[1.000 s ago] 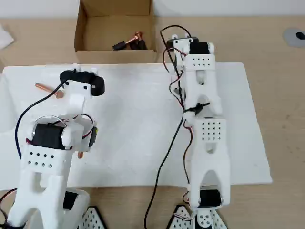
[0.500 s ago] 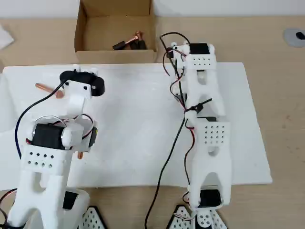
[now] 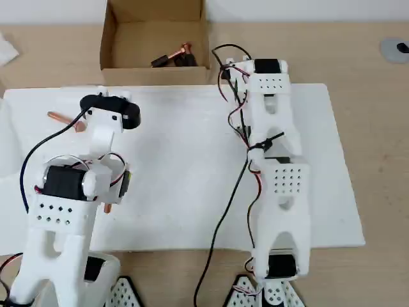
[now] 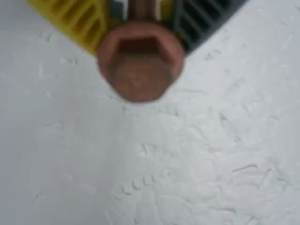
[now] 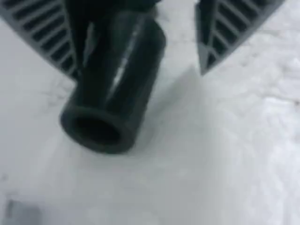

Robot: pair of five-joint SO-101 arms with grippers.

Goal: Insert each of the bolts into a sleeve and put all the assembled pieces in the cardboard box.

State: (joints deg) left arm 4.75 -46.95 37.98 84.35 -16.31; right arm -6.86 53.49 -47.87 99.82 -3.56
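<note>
Left gripper [image 4: 140,30] clamps a bolt [image 4: 140,65] over the mat [image 4: 197,164]; right gripper [image 5: 140,58] is parted, a sleeve [image 5: 112,89] against one finger; the box [image 3: 110,38] holds assembled pieces [image 3: 174,57].

The right arm [image 3: 276,128] has swung slightly toward the right of the scene. Its wrist block [image 3: 267,69], at the far end, sat slanted a second ago. Now it lies squarer and slightly nearer, and the gap to the near right corner of the cardboard box [image 3: 153,76] is no wider. The perforated elbow plate [image 3: 285,180] has drifted a little right and nearer. The black wire loop [image 3: 225,51] by the wrist block has dropped lower. Most of this happened in the first half second.
</note>
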